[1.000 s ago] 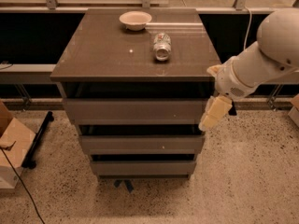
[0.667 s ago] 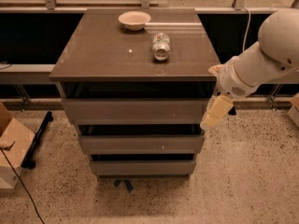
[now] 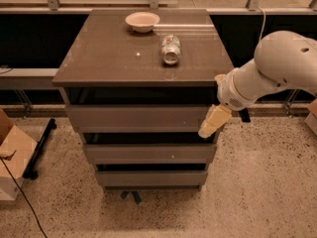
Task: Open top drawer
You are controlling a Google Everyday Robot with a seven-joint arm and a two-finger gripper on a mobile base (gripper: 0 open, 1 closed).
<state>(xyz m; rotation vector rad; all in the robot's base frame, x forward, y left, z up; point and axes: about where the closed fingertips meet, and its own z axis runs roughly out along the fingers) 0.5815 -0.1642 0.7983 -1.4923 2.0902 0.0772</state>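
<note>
The top drawer [image 3: 141, 117] is the widest of three plain grey-brown fronts under the brown countertop [image 3: 114, 58]. A dark gap shows above its front. Below it sit the middle front [image 3: 148, 152] with a small white speck and the bottom front [image 3: 151, 177]. My gripper [image 3: 212, 124], cream-coloured, hangs from the white arm [image 3: 277, 68] at the right end of the top drawer front, pointing down and left. It overlaps the drawer's right edge; I cannot tell if it touches.
A white bowl [image 3: 142, 21] and a tipped can [image 3: 170, 49] lie on the countertop. A cardboard box [image 3: 12, 155] and a black bar [image 3: 39, 143] are on the floor at the left. Speckled floor [image 3: 262, 192] lies to the right.
</note>
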